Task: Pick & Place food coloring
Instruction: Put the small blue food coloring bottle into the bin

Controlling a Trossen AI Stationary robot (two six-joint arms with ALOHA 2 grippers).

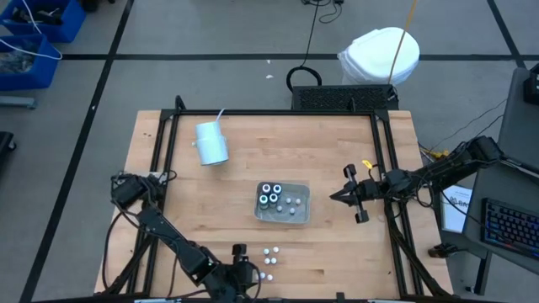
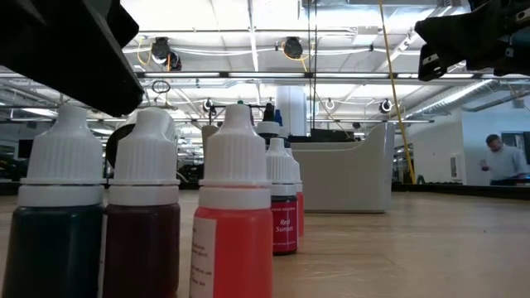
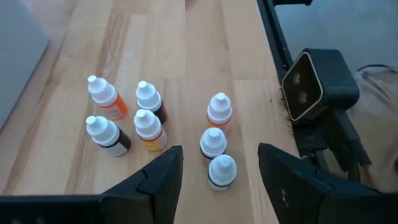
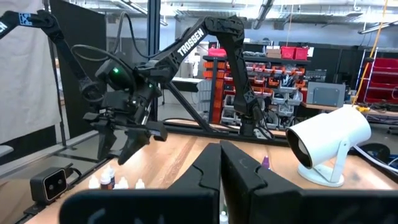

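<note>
Currently, the food coloring bottles [image 3: 213,142] are stood upright on the bench [image 3: 186,56], beneath the spread left gripper [image 3: 217,180]. Being light, rigid and easily toppled, each should be gripped at the white cap. The right gripper [image 4: 220,168] is held pressed together, well apart.

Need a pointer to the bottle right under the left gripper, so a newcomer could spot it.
Find the clear tray mid-table; toward the table's front edge stands a cluster of small white-capped bottles. The open left gripper hovers over one end. The bottle between its fingers is the dark-bodied one at the end of a row of three.
</note>
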